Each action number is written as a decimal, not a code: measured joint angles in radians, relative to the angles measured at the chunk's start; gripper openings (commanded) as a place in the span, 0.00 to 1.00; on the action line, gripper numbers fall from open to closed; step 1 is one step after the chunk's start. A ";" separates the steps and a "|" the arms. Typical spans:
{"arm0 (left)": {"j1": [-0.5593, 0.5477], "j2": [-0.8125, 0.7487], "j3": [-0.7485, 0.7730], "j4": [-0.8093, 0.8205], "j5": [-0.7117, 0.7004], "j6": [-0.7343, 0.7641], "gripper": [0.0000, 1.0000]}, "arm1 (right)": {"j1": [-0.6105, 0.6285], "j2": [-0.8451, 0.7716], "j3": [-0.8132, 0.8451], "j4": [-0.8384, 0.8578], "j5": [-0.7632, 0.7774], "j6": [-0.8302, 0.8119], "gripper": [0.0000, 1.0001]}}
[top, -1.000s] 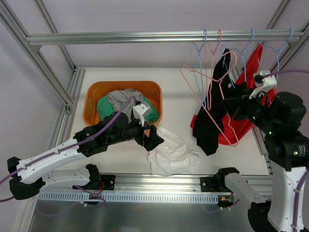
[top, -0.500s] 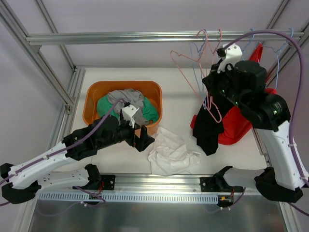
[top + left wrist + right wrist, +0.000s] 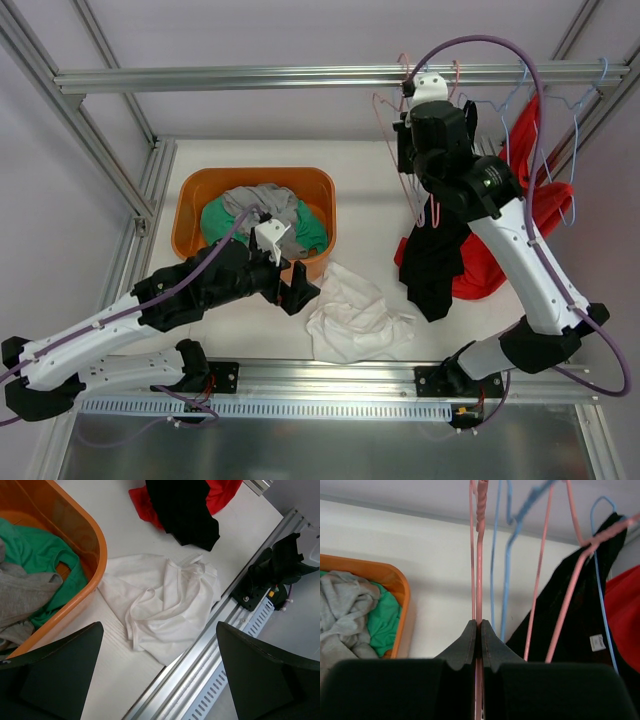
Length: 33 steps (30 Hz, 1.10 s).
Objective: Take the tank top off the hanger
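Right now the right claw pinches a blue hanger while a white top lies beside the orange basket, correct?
No: the hanger in the right claw is pink, not blue, as the right wrist view shows. The white top does lie beside the orange basket.

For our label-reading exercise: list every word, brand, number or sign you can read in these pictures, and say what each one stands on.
No text can be read in any view.
White tag on the black garment, right wrist view: its print is too small and blurred to read.
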 measured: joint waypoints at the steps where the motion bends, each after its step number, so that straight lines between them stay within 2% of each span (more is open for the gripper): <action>1: 0.000 0.000 -0.002 0.000 0.000 0.000 0.99 | -0.006 -0.012 -0.027 0.003 0.003 0.008 0.00; 6: 0.000 0.010 -0.008 0.002 0.010 -0.010 0.99 | -0.103 -0.095 -0.183 0.046 0.001 0.059 0.00; 10: 0.000 0.060 -0.008 0.014 0.037 -0.026 0.99 | -0.165 -0.145 -0.244 0.082 0.005 0.085 0.00; 18: -0.022 0.170 -0.011 0.068 0.064 -0.037 0.99 | -0.174 -0.182 -0.271 0.115 -0.085 0.093 0.01; 19: -0.024 0.180 -0.011 0.076 0.064 -0.038 0.99 | -0.174 -0.185 -0.276 0.122 -0.095 0.091 0.05; 20: -0.028 0.192 -0.011 0.085 0.064 -0.038 0.99 | -0.174 -0.189 -0.282 0.128 -0.102 0.090 0.14; 21: -0.029 0.204 -0.011 0.095 0.065 -0.038 0.99 | -0.175 -0.191 -0.285 0.131 -0.106 0.091 0.29; 23: -0.035 0.228 -0.016 0.118 0.067 -0.039 0.99 | -0.181 -0.200 -0.291 0.136 -0.118 0.088 0.39; 24: -0.040 0.241 -0.020 0.130 0.070 -0.039 0.99 | -0.183 -0.207 -0.299 0.138 -0.126 0.086 0.64; 25: -0.042 0.257 -0.023 0.139 0.074 -0.039 0.99 | -0.185 -0.214 -0.304 0.137 -0.131 0.090 0.73; 26: -0.047 0.275 -0.024 0.147 0.074 -0.040 0.99 | -0.185 -0.227 -0.317 0.140 -0.145 0.090 0.91; 27: -0.050 0.296 -0.025 0.154 0.079 -0.041 0.99 | -0.186 -0.238 -0.326 0.140 -0.153 0.092 0.99; 33: -0.081 0.446 -0.026 0.183 0.056 -0.041 0.99 | -0.179 -0.400 -0.455 0.142 -0.233 0.095 0.99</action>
